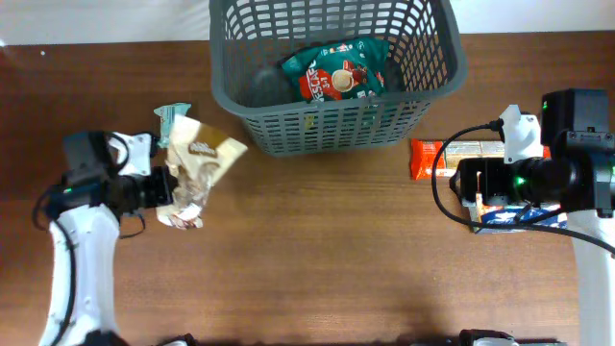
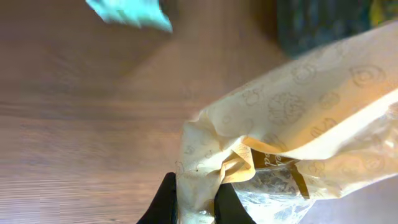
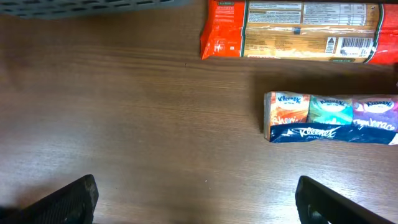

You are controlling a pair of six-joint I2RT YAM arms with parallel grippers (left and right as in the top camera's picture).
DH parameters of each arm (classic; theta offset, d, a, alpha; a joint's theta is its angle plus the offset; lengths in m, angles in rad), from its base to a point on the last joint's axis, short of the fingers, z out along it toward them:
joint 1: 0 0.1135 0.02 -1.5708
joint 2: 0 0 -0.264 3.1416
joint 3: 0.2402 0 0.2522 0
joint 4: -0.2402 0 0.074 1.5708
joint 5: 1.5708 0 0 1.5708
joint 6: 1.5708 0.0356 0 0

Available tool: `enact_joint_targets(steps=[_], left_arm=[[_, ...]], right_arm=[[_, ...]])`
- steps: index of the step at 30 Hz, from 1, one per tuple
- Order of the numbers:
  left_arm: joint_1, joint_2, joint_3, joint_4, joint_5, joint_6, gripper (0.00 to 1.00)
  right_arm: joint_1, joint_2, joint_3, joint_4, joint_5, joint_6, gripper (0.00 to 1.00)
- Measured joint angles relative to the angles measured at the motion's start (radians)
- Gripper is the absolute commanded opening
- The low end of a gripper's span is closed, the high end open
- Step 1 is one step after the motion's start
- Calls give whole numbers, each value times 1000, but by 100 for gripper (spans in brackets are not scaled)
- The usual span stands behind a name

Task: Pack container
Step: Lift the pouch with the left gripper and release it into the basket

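Left fingers (image 2: 166,202): closed, pinching a crumpled edge of a cream snack bag (image 2: 292,118). The bag fans out away from them, with a clear patch close to the pinch. Whether its far end touches the tabletop (image 1: 317,250) cannot be told.

Just past the bag, a teal packet (image 1: 173,117) lies flat on the tabletop, blurred in the wrist view.

Farther on and off to one side stands the container (image 1: 327,130), well apart from the left fingers.

Right fingers (image 3: 68,199): spread wide, nothing between them, bare wood below.

Ahead of them, nearest, is a tissue multipack (image 3: 329,118), lying flat. Beyond it and apart from it lies an orange biscuit packet (image 3: 292,28), lengthwise.

Farthest out, only the container's lower edge shows in the right wrist view.

The container sits upright at the tabletop's far middle, between the two arms. Inside it lies a green-and-red packet (image 1: 336,69).
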Motion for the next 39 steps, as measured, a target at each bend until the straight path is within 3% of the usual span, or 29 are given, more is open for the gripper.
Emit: enact_joint_targets(steps=[10, 16, 22, 29, 39], left_arm=[[38, -87, 425, 32, 18, -62, 2], [17, -90, 592, 233, 126, -97, 2], [-114, -21, 632, 483, 266, -118, 2], [-313, 227, 633, 731, 380, -132, 2], [-478, 490, 644, 729, 380, -164, 2]], right_arm=[[0, 0, 0, 1, 0, -1, 99], [0, 0, 0, 3, 0, 0, 99], [0, 0, 0, 6, 0, -1, 99], [0, 0, 0, 5, 0, 0, 99], [0, 0, 0, 1, 0, 0, 99]])
